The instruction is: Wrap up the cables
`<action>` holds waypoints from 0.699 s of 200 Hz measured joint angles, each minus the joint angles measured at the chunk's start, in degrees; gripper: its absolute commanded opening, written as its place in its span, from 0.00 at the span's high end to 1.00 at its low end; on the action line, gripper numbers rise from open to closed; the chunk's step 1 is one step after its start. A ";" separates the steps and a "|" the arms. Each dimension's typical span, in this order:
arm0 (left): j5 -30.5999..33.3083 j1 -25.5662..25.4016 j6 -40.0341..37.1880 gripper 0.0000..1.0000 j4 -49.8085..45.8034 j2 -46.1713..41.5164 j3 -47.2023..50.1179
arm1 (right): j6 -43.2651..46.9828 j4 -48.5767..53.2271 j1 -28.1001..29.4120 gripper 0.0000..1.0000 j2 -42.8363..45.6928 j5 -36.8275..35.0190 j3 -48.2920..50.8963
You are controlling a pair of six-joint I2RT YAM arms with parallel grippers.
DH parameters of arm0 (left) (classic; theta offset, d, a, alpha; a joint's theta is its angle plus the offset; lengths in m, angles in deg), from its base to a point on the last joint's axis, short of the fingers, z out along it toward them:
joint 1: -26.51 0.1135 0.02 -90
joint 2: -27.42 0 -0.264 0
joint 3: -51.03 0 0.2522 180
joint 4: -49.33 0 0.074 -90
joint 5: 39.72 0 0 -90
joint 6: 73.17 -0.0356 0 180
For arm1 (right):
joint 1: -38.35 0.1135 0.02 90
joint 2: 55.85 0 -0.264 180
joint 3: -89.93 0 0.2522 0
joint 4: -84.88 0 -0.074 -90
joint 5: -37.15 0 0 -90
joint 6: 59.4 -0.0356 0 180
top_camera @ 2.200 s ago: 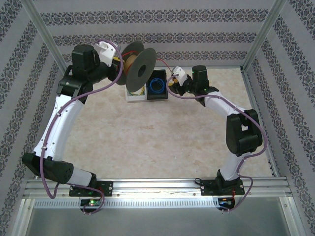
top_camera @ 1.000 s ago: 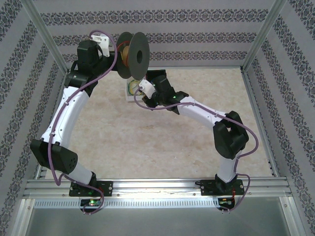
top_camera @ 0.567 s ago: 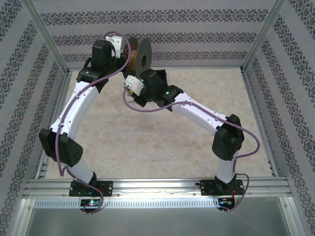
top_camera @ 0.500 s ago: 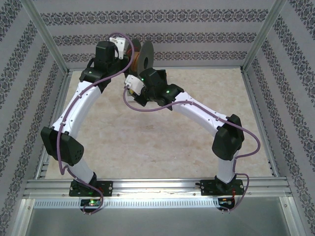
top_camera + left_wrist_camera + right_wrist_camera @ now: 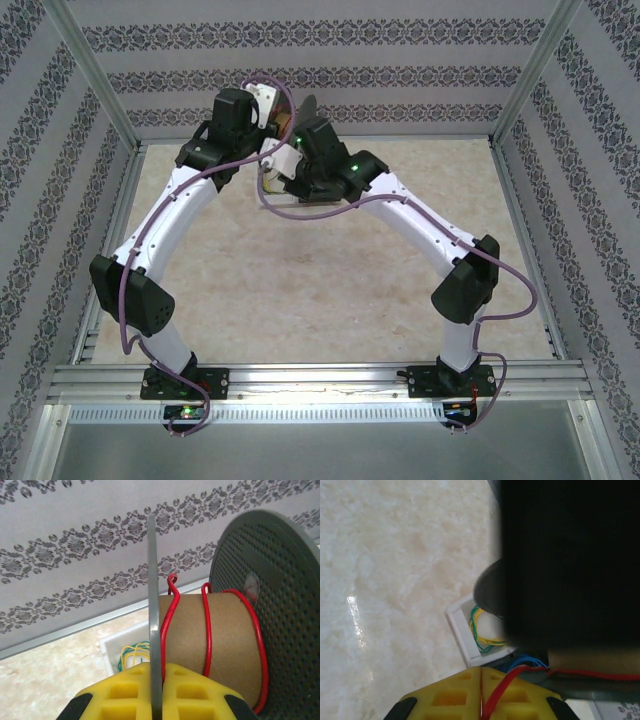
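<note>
On the overhead camera I have the marbled desk (image 5: pixel 330 270), with the left arm (image 5: pixel 165 225) and the right arm (image 5: pixel 420 220) both bent inward so their wrists sit close together over its far middle. My left wrist camera shows the spool (image 5: pixel 272 610) held up in front of the patterned back wall, with two grey flanges on either side of a brown cardboard core (image 5: pixel 232 640). The left end effector (image 5: pixel 156 692) has its yellow fingers pressed together on the thin near flange, seen edge on. Down on the desk, a white tray (image 5: pixel 461 639) holds a yellow-green coil (image 5: pixel 479 630), with a bit of blue wire (image 5: pixel 525 661) just beside it. The right end effector (image 5: pixel 481 690) is closed too, pinching the red wire (image 5: pixel 592 674), which leaves between its fingers and runs right along the core. On the left wrist camera that wire makes a few loose turns round the core, one end hooked up beside the gripped flange.
</note>
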 measured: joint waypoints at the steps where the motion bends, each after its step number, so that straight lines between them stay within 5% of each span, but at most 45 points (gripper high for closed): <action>1: 0.09 -0.02 -0.09 1.00 0.17 0.00 0.00 | 0.00 -0.02 -0.04 1.00 0.00 0.07 0.00; 59: 1.92 -0.50 -2.49 1.00 -1.60 0.04 -0.61 | -1.57 -5.07 -0.72 1.00 1.62 3.69 4.79; 112: 3.48 -1.11 -4.39 1.00 -3.13 0.07 -2.03 | -3.82 -7.10 -3.08 0.73 3.80 8.74 6.25; 140: 3.91 -1.38 -5.53 1.00 -6.12 0.11 -3.58 | -5.40 -9.11 -5.35 0.71 5.70 8.90 7.98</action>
